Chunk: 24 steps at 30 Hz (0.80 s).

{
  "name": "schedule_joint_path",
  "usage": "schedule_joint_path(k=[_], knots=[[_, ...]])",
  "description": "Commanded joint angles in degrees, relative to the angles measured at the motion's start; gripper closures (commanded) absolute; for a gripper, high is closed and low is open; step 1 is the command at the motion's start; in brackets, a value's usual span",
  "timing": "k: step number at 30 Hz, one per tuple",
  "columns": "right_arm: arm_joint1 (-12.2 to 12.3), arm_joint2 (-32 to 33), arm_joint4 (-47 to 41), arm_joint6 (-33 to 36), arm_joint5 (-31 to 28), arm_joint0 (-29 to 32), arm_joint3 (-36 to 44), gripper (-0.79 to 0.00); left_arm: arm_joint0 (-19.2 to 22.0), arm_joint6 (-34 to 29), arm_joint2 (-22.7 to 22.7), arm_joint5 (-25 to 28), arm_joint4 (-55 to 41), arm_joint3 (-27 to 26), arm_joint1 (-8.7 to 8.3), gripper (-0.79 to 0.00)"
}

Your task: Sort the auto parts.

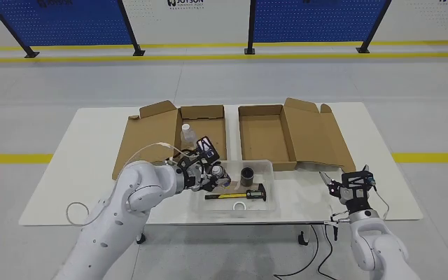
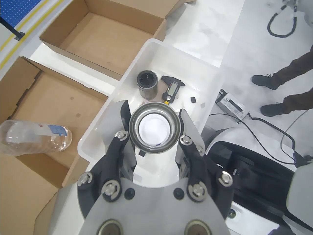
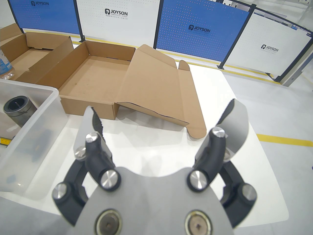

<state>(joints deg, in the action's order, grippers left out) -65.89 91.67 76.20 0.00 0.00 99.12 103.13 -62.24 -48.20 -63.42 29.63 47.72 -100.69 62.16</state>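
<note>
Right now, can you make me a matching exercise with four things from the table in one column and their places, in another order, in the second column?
Things:
1. metal ring
2. black cylinder
3. bottle
4. caliper

Places:
A. in a cardboard box
B. standing in the clear bin
C. lying flat in the clear bin
D. held by the left gripper

Pairs: 1-D, 2-B, 3-A, 4-C

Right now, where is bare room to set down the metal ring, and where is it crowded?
Free: inside the right box; the table between the bin and the right end effector. Crowded: the bin, holding a dark cylinder and a caliper; the left box holds a bottle.
</note>
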Motion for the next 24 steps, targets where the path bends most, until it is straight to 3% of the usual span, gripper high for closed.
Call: schedule_joint_path(k=[1, 13, 24], knots=[[0.0, 0.0, 0.0, 0.0, 0.0, 0.0, 0.0, -0.785, 1.53, 0.97, 0.9, -1.33, 1.07, 0.87, 0.28, 0.0], [0.0, 0.0, 0.0, 0.0, 0.0, 0.0, 0.0, -0.785, 10.28, 4.36, 6.17, -6.78, 5.31, 11.29, 2.2, 0.0], [0.0, 0.0, 0.0, 0.0, 0.0, 0.0, 0.0, -0.785, 22.23, 7.34, 13.21, -8.63, 4.56, 27.27, 5.77, 0.0]])
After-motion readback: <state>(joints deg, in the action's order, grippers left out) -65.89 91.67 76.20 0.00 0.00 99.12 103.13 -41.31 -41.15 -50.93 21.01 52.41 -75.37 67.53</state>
